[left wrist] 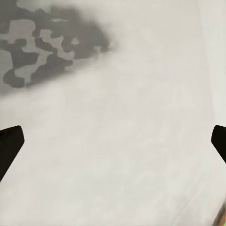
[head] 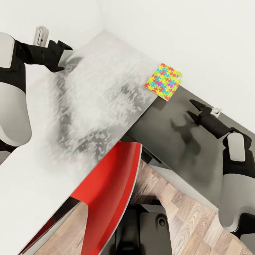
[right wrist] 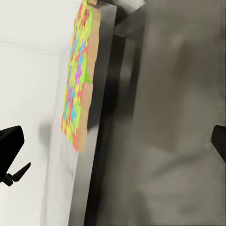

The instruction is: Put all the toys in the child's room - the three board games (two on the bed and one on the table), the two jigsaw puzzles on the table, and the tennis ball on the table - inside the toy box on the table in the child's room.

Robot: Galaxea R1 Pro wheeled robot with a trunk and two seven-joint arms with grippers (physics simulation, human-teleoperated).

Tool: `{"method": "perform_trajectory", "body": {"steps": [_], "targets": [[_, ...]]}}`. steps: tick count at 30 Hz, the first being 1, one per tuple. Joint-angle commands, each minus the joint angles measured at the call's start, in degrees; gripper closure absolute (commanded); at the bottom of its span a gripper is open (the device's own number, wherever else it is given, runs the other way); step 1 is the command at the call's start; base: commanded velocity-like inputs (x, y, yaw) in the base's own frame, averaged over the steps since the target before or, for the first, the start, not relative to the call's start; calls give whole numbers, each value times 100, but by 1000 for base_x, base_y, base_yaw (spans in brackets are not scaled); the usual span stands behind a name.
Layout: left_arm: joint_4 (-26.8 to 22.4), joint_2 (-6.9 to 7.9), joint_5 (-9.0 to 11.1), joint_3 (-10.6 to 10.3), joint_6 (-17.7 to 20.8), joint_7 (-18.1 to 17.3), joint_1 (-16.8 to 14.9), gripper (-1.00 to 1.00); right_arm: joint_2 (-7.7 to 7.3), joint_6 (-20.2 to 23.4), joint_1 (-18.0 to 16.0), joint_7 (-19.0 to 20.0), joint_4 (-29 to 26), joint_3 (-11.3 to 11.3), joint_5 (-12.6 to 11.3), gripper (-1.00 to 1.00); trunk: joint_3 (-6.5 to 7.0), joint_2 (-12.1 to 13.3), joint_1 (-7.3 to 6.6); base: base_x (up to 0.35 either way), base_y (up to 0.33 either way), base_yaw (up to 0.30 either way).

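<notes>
Left arm: white and black, reaching in from the near left. Its gripper hangs over the far left part of the table, fingers spread apart with nothing between them. In the left wrist view the two dark fingertips sit at opposite edges, wide apart, above bare pale surface.

Table: long pale grey top running from the near left to the far corner of the room, mottled with grey blotches of shadow across its middle.

Chair: red seat shell, tucked in at the table's near edge, over wood-plank floor.

Jigsaw puzzle: one flat square of interlocking pieces in yellow, pink, green, blue and orange. It lies at the table's far right end, close to the white wall, with one edge overhanging the lower dark surface. The right wrist view shows it edge-on, with a brown side face, at the pale top's end.

Cabinet: lower, dark-topped, butting against the table's right end and running along the wall.

Right arm: white and black, coming in from the near right. Its gripper hovers over the dark top, fingers parted and empty, pointed toward the puzzle but apart from it.
</notes>
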Motion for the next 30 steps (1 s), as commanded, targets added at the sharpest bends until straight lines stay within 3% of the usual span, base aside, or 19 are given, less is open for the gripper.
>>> {"method": "perform_trajectory", "body": {"steps": [1,7,8,15,23,30], "targets": [[-2,-3,60,10,15,54,-1,-100,-32,5,-5,13,13,-13,1,-100,-6,-9,3,0,0,9],[-2,-16,60,9,15,54,6,-100,-146,-108,-6,13,40,-32,10,-100,-6,-9,3,0,0,6],[-2,-23,60,11,15,57,9,-100,-219,-203,-7,14,49,-38,10,-100,-6,-9,3,0,0,2],[-4,-38,54,12,15,60,29,-100,-355,-570,-7,14,219,-45,-14,-100,-6,-9,3,0,0,1],[-4,-43,57,12,15,62,39,-100,-389,-718,-1,18,339,-37,-34,-100,-6,-9,3,0,0,21],[-8,-38,64,13,15,56,67,-100,-399,-750,2,22,368,-44,-49,-100,-6,-9,3,0,0,172]]}}
